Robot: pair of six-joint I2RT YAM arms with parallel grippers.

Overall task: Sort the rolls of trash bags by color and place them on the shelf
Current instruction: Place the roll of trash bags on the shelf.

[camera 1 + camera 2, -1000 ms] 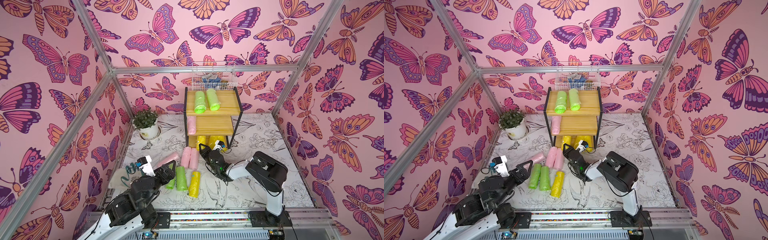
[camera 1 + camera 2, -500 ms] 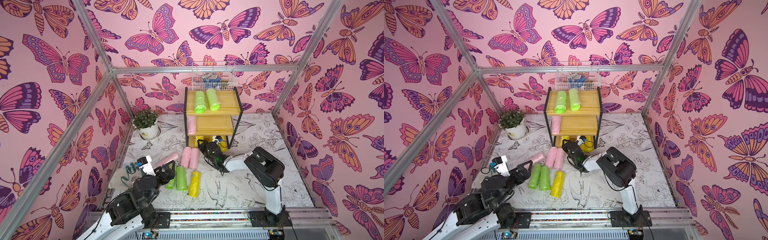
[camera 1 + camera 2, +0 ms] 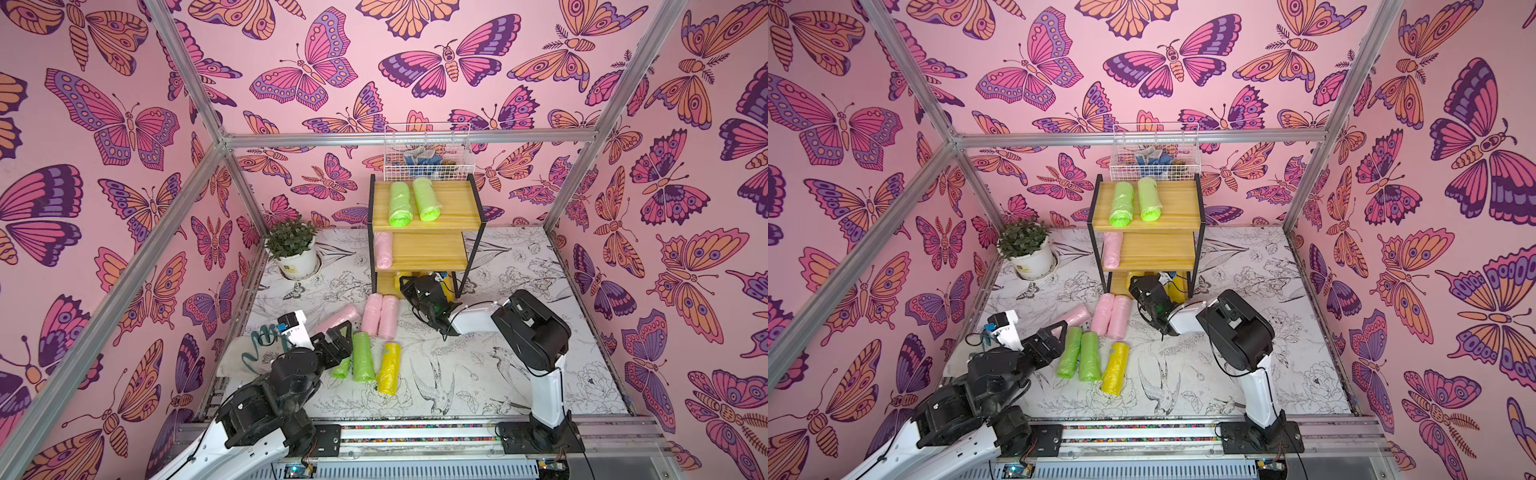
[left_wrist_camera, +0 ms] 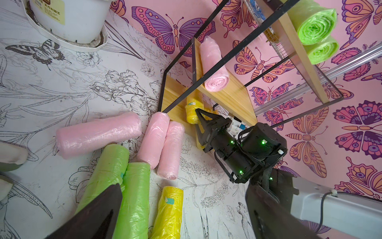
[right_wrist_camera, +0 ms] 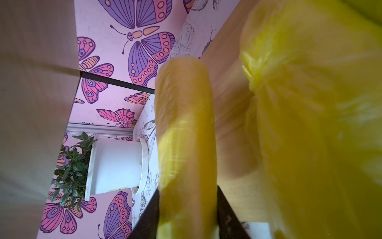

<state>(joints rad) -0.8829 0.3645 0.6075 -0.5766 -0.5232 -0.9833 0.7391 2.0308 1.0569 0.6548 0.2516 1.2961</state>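
The shelf (image 3: 457, 208) stands at the back. Its top board carries two green rolls (image 3: 401, 205), its middle board one pink roll (image 3: 383, 251). My right gripper (image 3: 415, 282) reaches into the bottom tier, shut on a yellow roll (image 5: 186, 134) whose length lies over the lowest board (image 5: 227, 107), beside another yellow roll (image 5: 310, 103). On the floor lie three pink rolls (image 3: 380, 316), two green rolls (image 3: 362, 356) and one yellow roll (image 3: 389, 368). My left gripper (image 4: 182, 215) hovers open over the green and yellow floor rolls, with one finger (image 4: 97, 215) above a green roll (image 4: 107, 169).
A potted plant (image 3: 293, 253) stands left of the shelf. A white wire basket (image 3: 428, 153) hangs on the back wall above it. A beige cloth (image 3: 241, 357) lies by the left arm. The right arm's black elbow (image 3: 528, 332) sits over the floor's right half.
My right gripper has moved a little further into the shelf's bottom tier, carrying the yellow roll. The left arm has barely moved.
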